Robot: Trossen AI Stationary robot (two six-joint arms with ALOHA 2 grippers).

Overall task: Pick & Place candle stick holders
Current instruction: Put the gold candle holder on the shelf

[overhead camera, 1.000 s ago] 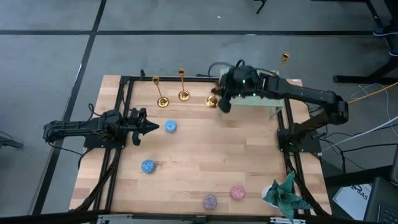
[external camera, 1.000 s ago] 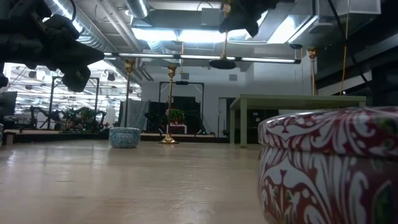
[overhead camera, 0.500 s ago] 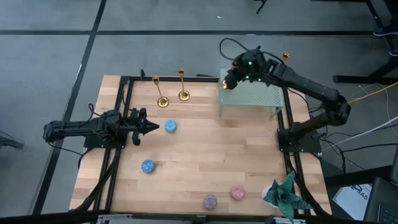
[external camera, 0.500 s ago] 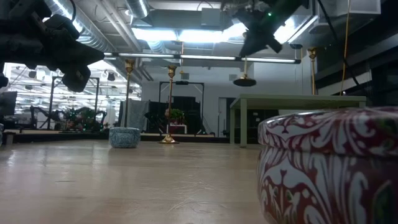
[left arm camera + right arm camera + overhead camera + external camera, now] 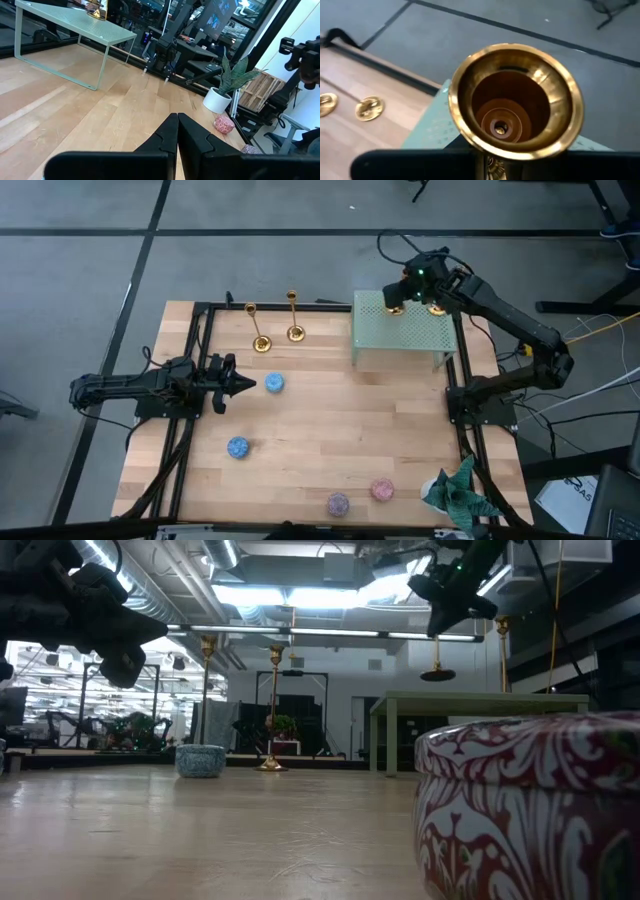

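Nearest the front edge of the table nothing of the task lies; at mid-table the left gripper [image 5: 243,384] waits low over the boards, its fingers pressed together on nothing. Farther back, two candle stick holders [image 5: 262,328] stand upright on the wood near the rear edge. Farthest, the right gripper [image 5: 412,288] hangs above the green stand [image 5: 405,336], clamped on the stem of a carried holder [image 5: 515,102] whose long axis runs straight down, base hanging just clear of the stand's top. A fourth holder [image 5: 503,628] stands on the stand close beside it. My judgement: the move is a descent still drifting rightward, minding that neighbour.
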